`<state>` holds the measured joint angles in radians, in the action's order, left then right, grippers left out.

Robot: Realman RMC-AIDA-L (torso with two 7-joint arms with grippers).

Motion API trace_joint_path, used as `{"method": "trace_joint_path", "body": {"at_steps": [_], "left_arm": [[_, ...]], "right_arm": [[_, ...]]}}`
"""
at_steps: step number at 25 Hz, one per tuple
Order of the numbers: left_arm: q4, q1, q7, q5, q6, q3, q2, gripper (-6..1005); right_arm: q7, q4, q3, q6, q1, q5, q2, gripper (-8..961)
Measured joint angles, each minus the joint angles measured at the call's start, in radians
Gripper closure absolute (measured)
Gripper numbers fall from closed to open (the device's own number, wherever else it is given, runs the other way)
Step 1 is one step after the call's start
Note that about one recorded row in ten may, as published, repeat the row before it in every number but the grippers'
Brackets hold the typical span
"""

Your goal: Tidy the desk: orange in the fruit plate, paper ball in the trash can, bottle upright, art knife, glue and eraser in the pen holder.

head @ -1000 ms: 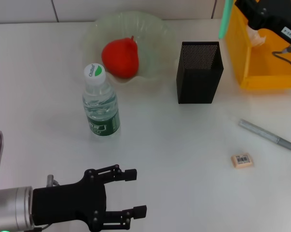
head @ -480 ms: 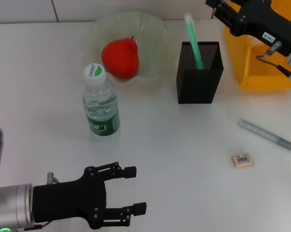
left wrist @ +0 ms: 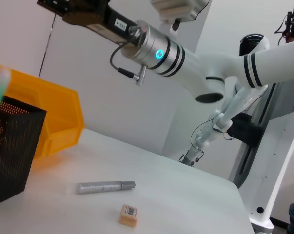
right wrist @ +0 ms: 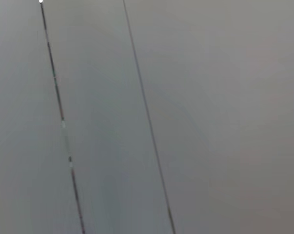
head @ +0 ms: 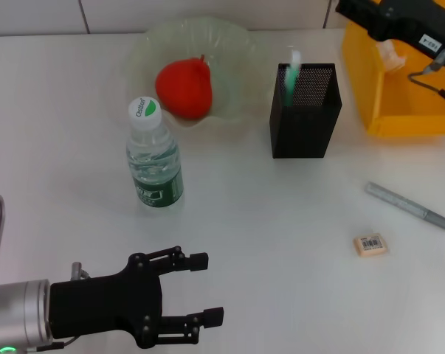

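The glue stands in the black mesh pen holder, with its white cap above the rim. My right gripper is at the top edge of the head view, above the yellow trash can and apart from the glue. The art knife and the eraser lie on the desk at the right. The orange sits in the fruit plate. The bottle stands upright. My left gripper is open and empty at the near left.
A pale crumpled thing lies in the trash can. The left wrist view shows the pen holder, the trash can, the art knife, the eraser and the right arm overhead.
The glue went from the right gripper into the pen holder and has sunk lower in it. The right gripper has drawn back to the right, over the trash can. The left arm has not moved.
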<state>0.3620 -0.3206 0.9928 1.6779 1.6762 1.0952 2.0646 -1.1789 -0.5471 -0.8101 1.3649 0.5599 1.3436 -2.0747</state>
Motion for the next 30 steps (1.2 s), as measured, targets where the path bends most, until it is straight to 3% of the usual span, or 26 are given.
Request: {"method": "trace_joint_path", "body": {"at_steps": [4, 10, 15, 20, 23, 27, 30], "left_arm": [[0.006, -0.001, 0.0, 0.0, -0.001, 0.0, -0.001, 170], [0.007, -0.009, 0.002, 0.0, -0.001, 0.0, -0.002, 170], [0.009, -0.013, 0.002, 0.001, -0.001, 0.0, -0.002, 170], [0.009, -0.022, 0.003, 0.003, -0.002, 0.0, -0.003, 170], [0.008, -0.025, 0.004, 0.004, -0.002, 0.0, -0.003, 170], [0.004, -0.024, 0.004, 0.004, -0.003, 0.0, -0.003, 170], [0.002, -0.024, 0.004, 0.004, -0.006, 0.0, -0.002, 170]], "right_arm": [[-0.285, -0.276, -0.067, 0.045, -0.05, 0.189, 0.007, 331], [-0.722, -0.766, -0.065, 0.271, -0.066, 0.6, 0.004, 330], [-0.924, -1.009, -0.08, 0.446, -0.045, 0.743, 0.0, 330], [-1.013, -1.108, -0.177, 0.602, 0.042, 1.011, 0.006, 330], [-1.047, -1.089, -0.273, 0.637, 0.084, 1.184, -0.002, 329], [-1.126, -1.003, -0.469, 0.607, 0.096, 1.366, -0.006, 329], [-1.139, -0.955, -0.548, 0.561, 0.086, 1.406, -0.009, 329]]}}
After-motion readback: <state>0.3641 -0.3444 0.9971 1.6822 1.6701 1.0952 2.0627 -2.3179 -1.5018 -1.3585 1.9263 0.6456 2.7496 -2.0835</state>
